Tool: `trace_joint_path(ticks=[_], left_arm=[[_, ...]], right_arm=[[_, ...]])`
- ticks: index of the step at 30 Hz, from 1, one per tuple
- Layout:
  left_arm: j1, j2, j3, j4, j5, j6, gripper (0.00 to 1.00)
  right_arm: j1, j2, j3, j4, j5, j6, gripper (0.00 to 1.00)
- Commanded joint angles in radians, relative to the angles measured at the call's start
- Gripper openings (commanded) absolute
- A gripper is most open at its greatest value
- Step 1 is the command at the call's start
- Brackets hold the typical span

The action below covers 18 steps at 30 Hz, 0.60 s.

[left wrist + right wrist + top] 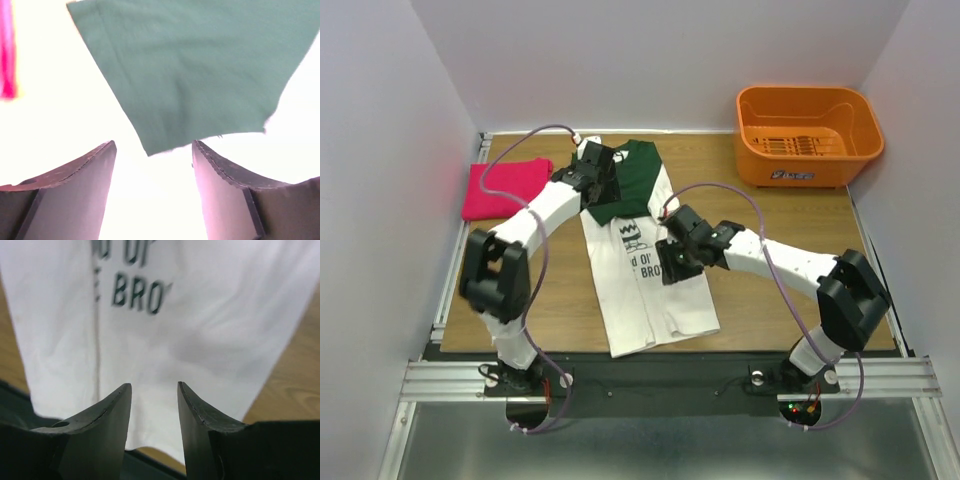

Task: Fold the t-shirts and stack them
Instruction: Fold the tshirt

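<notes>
L claw (152, 145): fingers (80, 190) spread wide, nothing btwn them; hovers at the far end of the white tee (660, 300), w/ the raw-edged corner of the green sleeve (200, 75) just beyond the tips. Surface under the claw is washed out in the L wrist view; a pink strip shows at that view's left edge.

R claw (154, 385): fingers apart, pinching nothing; poised over the tee's mid-section at its right edge, black print "BRO" (137, 295) just ahead of the tips. The tips do not touch cloth.

White tee: lies flat at table ctr as a long narrow strip, sides folded in, running from far ctr to the near edge, slightly angled; green sleeve is laid across its far part.

Pink tee (505, 188): folded to a small rectangle at the far-left corner, overhanging the table's left edge, well apart from the white tee.

Table (770, 300): brown wood. Orange basket (800, 160) stands at the far-right corner, well apart from both tees.
</notes>
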<state>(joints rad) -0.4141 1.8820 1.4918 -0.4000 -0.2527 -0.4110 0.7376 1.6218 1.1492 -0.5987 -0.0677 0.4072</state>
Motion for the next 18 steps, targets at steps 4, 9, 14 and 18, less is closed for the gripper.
trace_joint_path(ticks=[4, 9, 14, 18], left_arm=[[-0.072, -0.486, -0.345, -0.043, -0.034, -0.126, 0.73], [-0.072, -0.818, -0.556, -0.062, -0.071, -0.176, 0.74], [-0.072, -1.026, -0.714, -0.057, -0.066, -0.196, 0.75], [-0.072, -1.136, -0.774, -0.054, -0.071, -0.203, 0.75]], right_arm=[[0.198, -0.074, -0.137, -0.053, 0.026, 0.128, 0.48], [0.284, -0.077, -0.14, -0.055, 0.048, 0.174, 0.49], [0.315, -0.043, -0.14, -0.073, 0.12, 0.208, 0.48], [0.328, -0.022, -0.143, -0.085, 0.124, 0.217, 0.45]])
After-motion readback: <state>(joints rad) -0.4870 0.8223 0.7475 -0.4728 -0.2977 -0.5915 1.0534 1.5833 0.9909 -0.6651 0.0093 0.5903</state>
